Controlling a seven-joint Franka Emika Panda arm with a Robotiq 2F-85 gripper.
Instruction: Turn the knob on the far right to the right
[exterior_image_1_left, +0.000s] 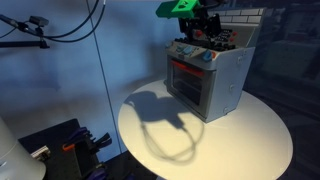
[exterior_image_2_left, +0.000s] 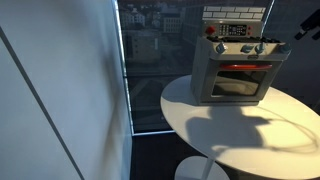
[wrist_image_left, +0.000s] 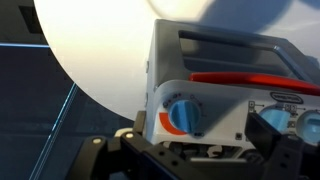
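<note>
A toy oven (exterior_image_1_left: 210, 80) is standing on the round white desk (exterior_image_1_left: 250, 140), toward the 1 o'clock part of the desk top in an exterior view. The fingers (exterior_image_1_left: 208, 27), under a green fitting (exterior_image_1_left: 180, 8), are hovering just above the oven's top, at 12 o'clock from its red-lit door (exterior_image_1_left: 185, 75). They are showing dark and blurred, but they are spread wide. A row of knobs is running along the control strip over the door. The far-right knob (exterior_image_2_left: 262, 46) is sitting at the 3 o'clock end of that row, small and hard to make out. In the wrist view a blue knob (wrist_image_left: 182, 113) on an orange ring is sitting near the centre.
</note>
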